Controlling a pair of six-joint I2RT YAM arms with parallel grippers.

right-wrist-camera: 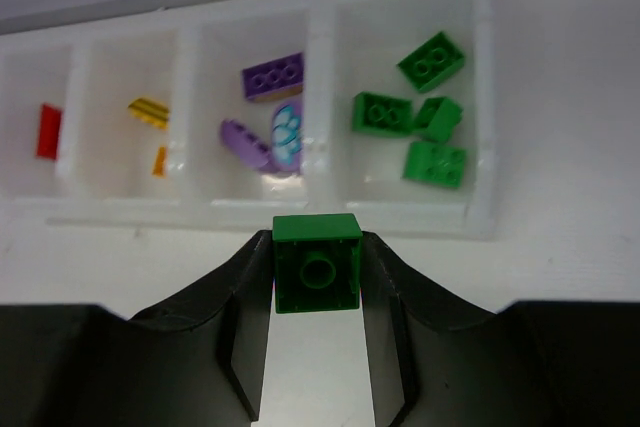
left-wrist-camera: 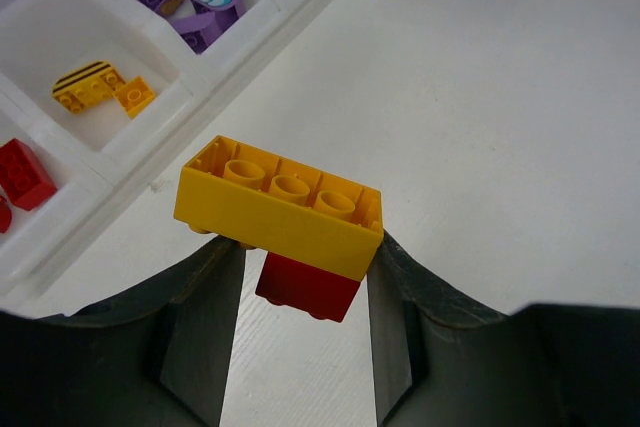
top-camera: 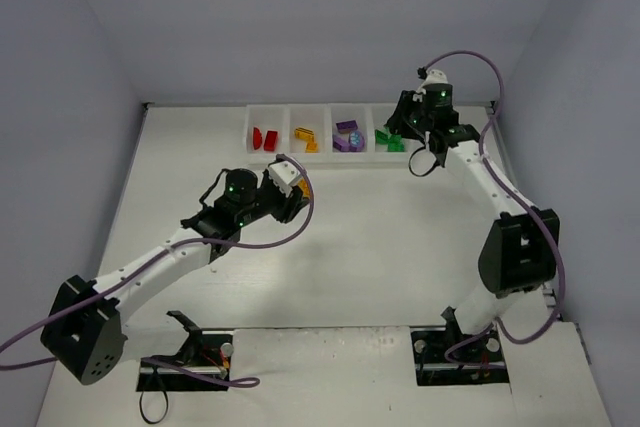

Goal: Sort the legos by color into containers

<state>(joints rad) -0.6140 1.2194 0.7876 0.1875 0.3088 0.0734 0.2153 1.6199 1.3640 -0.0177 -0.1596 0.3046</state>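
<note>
My left gripper (left-wrist-camera: pixel 305 257) is shut on a clump of a yellow-orange lego (left-wrist-camera: pixel 280 209) joined to a red lego (left-wrist-camera: pixel 308 287), held above the table a little in front of the containers (top-camera: pixel 330 157). It shows in the top view (top-camera: pixel 297 190). My right gripper (right-wrist-camera: pixel 317 267) is shut on a green lego (right-wrist-camera: pixel 317 262), held just in front of the bins, between the purple and green ones. The four joined white bins (right-wrist-camera: pixel 320 209) hold red (right-wrist-camera: pixel 47 131), yellow-orange (right-wrist-camera: pixel 148 113), purple (right-wrist-camera: pixel 273 77) and green legos (right-wrist-camera: pixel 382 113), one colour each.
The white table (top-camera: pixel 380 247) is walled by grey panels at the back and sides. The bins stand against the back edge. Purple cables loop off both arms. The arm bases (top-camera: pixel 465 342) sit at the near edge.
</note>
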